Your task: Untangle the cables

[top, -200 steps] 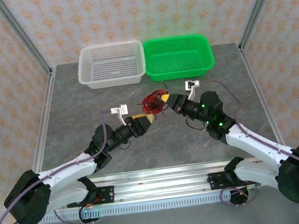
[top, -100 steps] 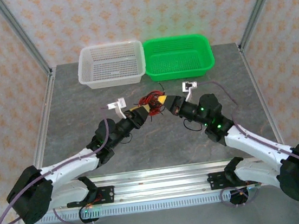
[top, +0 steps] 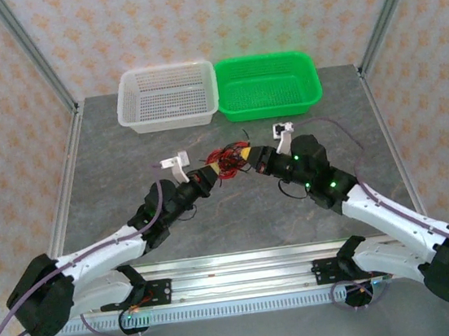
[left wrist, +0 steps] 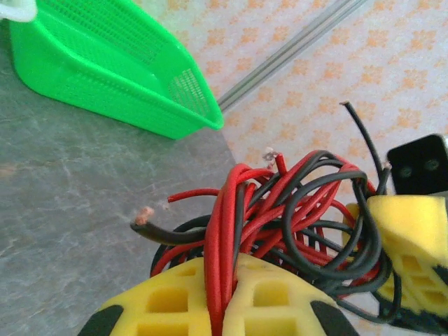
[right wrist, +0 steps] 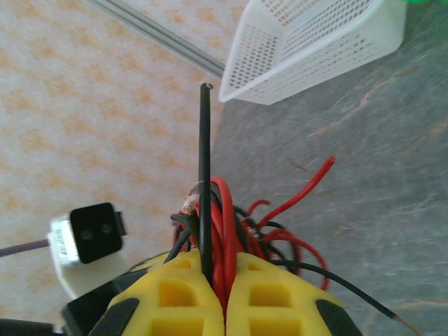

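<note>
The cables [top: 227, 158] are a small tangled bunch of thin red and black wires held above the table's middle, between both grippers. My left gripper [top: 213, 172] comes in from the lower left and is shut on red and black strands [left wrist: 222, 259] that run down between its yellow pads. My right gripper [top: 245, 156] comes in from the right and is shut on the cables [right wrist: 224, 245] too, with one black strand [right wrist: 204, 175] sticking straight up. In the left wrist view the right gripper's yellow finger [left wrist: 409, 238] presses against the far side of the bunch.
A white basket [top: 168, 98] and a green basket [top: 268, 85] stand side by side at the back of the grey table [top: 126, 164]. Aluminium frame posts rise at the corners.
The left gripper has closed on the cables and shifted slightly left and back.
</note>
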Controlling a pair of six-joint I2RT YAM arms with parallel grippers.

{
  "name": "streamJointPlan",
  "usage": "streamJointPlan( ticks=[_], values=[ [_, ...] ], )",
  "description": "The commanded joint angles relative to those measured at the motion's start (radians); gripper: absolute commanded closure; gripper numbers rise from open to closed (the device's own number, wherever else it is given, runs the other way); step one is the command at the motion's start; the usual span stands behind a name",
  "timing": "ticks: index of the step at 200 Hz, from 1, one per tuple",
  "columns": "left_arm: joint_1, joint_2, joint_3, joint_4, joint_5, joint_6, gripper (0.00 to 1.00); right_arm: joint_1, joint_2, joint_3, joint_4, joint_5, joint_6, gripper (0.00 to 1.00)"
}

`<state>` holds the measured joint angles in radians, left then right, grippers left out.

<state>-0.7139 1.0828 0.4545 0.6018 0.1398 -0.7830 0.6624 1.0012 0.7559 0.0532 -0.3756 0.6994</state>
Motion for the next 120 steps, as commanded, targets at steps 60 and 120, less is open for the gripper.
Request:
streamJointPlan(
  ticks=[60, 120],
  values=[
    [0.014, -0.070, 0.009, -0.428, -0.093, 0.168, 0.99, -0.007, 0.084, 0.082, -0.283, 0.119, -0.344, 1.00],
    [0.014, -0.044, -0.055, -0.350, -0.112, 0.073, 1.00, -0.007, 0.159, -0.035, -0.096, 0.137, -0.160, 0.97]
  ],
)
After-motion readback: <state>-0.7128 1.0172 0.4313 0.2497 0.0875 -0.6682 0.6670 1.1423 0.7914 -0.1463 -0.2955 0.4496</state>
